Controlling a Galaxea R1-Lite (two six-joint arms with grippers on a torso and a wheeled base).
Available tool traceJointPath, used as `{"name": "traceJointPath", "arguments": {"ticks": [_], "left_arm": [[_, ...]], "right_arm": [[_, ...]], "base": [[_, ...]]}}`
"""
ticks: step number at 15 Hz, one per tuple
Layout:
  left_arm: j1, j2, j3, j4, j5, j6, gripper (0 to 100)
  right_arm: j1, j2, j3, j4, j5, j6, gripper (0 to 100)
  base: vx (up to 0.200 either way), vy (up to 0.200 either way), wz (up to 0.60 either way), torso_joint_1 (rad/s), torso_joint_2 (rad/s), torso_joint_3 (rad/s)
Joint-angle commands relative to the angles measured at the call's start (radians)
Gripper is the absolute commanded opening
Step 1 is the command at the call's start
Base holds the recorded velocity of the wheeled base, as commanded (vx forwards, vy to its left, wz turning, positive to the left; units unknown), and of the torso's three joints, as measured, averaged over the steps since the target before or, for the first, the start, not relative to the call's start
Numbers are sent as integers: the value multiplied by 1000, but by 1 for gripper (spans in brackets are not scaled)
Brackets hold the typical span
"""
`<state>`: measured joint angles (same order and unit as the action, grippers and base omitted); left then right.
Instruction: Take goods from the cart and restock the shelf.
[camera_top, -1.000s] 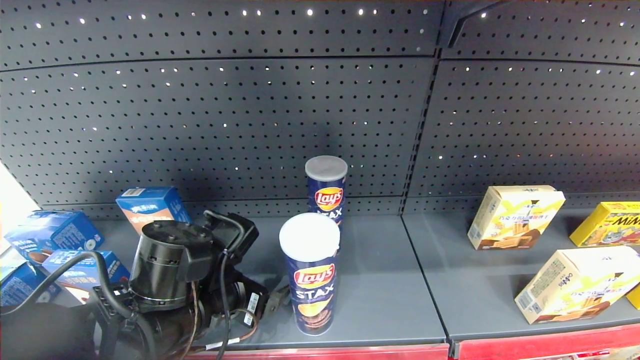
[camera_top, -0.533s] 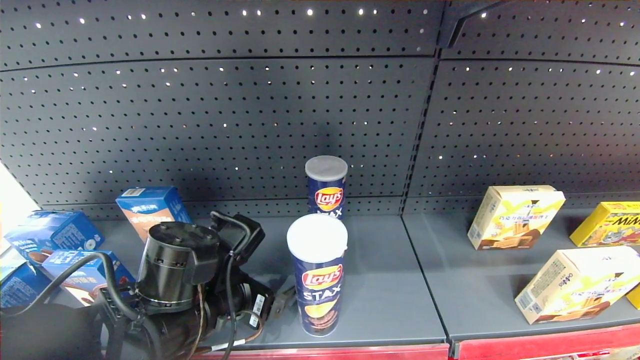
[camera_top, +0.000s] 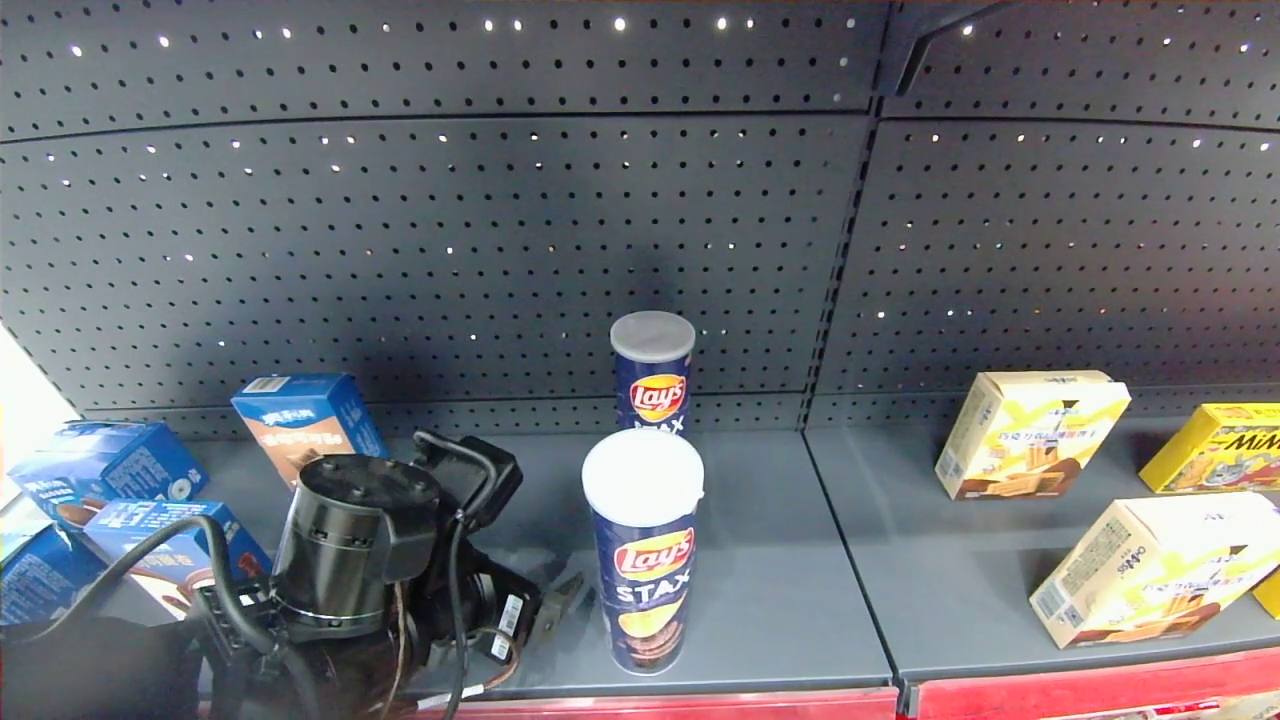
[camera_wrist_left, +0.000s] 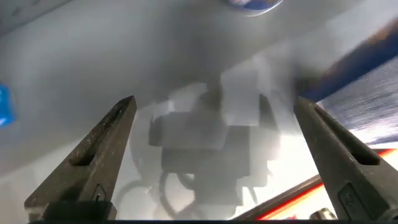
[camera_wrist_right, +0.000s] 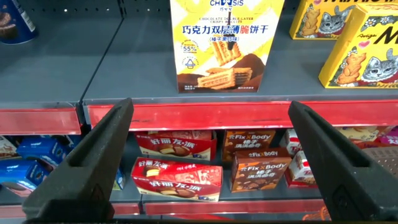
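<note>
Left gripper: my left gripper (camera_wrist_left: 214, 102) is low over the shelf (camera_top: 760, 560) near its front edge, spread wide and holding nothing.
Right gripper: my right gripper (camera_wrist_right: 210, 104) is also spread and empty, out in front of the shelf's red front edge.
Front can: the front can (camera_top: 645, 575) stands upright close to the front edge, just beside my left gripper and apart from it.
Rear can: the rear can (camera_top: 652, 380) stands upright behind it, by the back panel.
Neighbours: blue boxes (camera_top: 300, 410) sit toward the left end and yellow boxes (camera_top: 1030, 430) toward the right.
Handling: probably a light, stiff cardboard tube with a glossy, slippery skin. It is tall and narrow, so likely to tip.
Hold: I would grip across the mid-body, below the white lid (camera_top: 643, 478), with modest squeeze to avoid denting.
</note>
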<state>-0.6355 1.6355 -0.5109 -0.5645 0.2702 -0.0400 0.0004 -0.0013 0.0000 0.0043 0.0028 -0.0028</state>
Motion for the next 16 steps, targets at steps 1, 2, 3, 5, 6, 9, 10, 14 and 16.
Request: {"name": "traceJointPath", "arguments": {"ticks": [1, 2, 3, 5, 6, 9, 10, 14, 16], "left_arm": [[2, -29, 34, 5, 6, 0, 100], [2, -66, 68, 5, 7, 6, 100], [2, -79, 83, 3, 7, 8, 100], [-46, -181, 120, 9, 3, 17, 100], [-47, -194, 126, 8, 3, 25, 100], [-92, -246, 160, -2, -16, 45, 100], [-99, -250, 169, -3, -16, 45, 100], [-181, -263, 189, -23, -57, 35, 100], [-181, -229, 180, -107, -89, 37, 100]], "right_arm": [[1, 1, 0, 0, 0, 0, 100], [0, 1, 0, 0, 0, 0, 100], [1, 1, 0, -1, 0, 0, 100], [1, 1, 0, 0, 0, 0, 100], [1, 1, 0, 0, 0, 0, 100], [1, 1, 0, 0, 0, 0, 100], [1, 1, 0, 0, 0, 0, 100], [1, 1, 0, 0, 0, 0, 100], [0, 1, 0, 0, 0, 0, 100]], "base": [[0, 0, 0, 0, 0, 0], [0, 0, 0, 0, 0, 0], [0, 0, 0, 0, 0, 0], [0, 0, 0, 0, 0, 0], [0, 0, 0, 0, 0, 0], [0, 0, 0, 0, 0, 0], [0, 0, 0, 0, 0, 0], [0, 0, 0, 0, 0, 0], [0, 0, 0, 0, 0, 0]]}}
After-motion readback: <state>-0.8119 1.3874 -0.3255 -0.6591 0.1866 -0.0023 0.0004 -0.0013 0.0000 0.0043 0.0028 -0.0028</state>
